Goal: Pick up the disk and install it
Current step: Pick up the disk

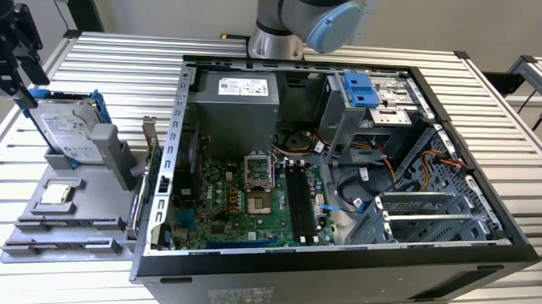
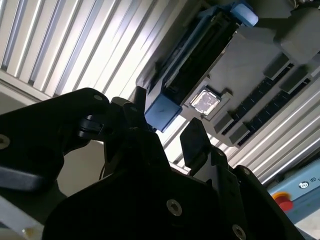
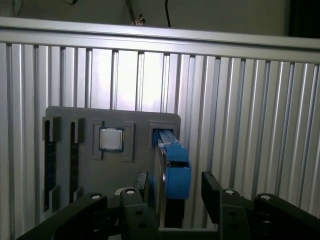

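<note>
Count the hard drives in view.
1: the disk, standing in the grey fixture at the exterior view's left, with the open tool straddling it. The bays of the case may hide more.

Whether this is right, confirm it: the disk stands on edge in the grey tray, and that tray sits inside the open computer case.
Wrong on one count: the grey tray, with the disk on edge in it, sits on the slatted table outside the open computer case, at the exterior view's left.

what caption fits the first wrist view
Open tool lined up on the upright disk in its grey holder, beside the chip.
</note>
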{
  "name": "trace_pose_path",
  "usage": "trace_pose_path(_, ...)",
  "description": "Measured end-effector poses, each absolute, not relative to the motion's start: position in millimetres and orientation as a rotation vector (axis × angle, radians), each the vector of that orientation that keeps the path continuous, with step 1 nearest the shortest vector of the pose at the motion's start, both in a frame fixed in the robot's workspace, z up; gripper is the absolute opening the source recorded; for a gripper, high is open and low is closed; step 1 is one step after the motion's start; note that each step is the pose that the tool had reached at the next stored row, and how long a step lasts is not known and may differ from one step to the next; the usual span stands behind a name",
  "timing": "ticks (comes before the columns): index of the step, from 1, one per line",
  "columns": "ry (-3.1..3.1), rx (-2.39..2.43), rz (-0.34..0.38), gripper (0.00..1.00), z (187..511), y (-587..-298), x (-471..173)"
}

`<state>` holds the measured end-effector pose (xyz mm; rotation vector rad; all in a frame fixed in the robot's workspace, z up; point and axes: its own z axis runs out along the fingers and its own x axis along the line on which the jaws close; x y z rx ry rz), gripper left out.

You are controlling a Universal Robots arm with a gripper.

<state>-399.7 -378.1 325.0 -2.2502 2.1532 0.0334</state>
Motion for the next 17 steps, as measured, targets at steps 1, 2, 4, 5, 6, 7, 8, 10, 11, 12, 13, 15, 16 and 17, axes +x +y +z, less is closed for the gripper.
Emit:
trace_pose_path(1,2.153,-2.25,0.033,1.0,323,-378,-400)
trace_pose_path(2,2.153,-2.25,0.033,1.0,321,-378,-400)
trace_pose_path(4,2.153,-2.25,0.033,1.0,317,-378,-401)
trace_pose_path(5,2.153,-2.25,0.033,1.0,316,-378,-401)
trace_pose_path(6,2.153,-2.25,0.033,1.0,314,-378,-401)
trace_pose_path(7,2.153,-2.25,0.033,1.0,312,-378,-401)
trace_pose_path(8,2.153,-2.25,0.033,1.0,310,-378,-401)
trace_pose_path(10,2.153,-2.25,0.033,1.0,307,-378,-401)
trace_pose_path(11,2.153,-2.25,0.033,1.0,305,-378,-401)
trace_pose_path(12,2.153,-2.25,0.033,1.0,303,-378,-401)
trace_pose_path(13,2.153,-2.25,0.033,1.0,301,-378,-401)
trace_pose_path(15,2.153,-2.25,0.033,1.0,298,-378,-401)
trace_pose_path(16,2.153,-2.25,0.033,1.0,296,-378,-401)
trace_pose_path(17,2.153,-2.25,0.033,1.0,294,-378,-401)
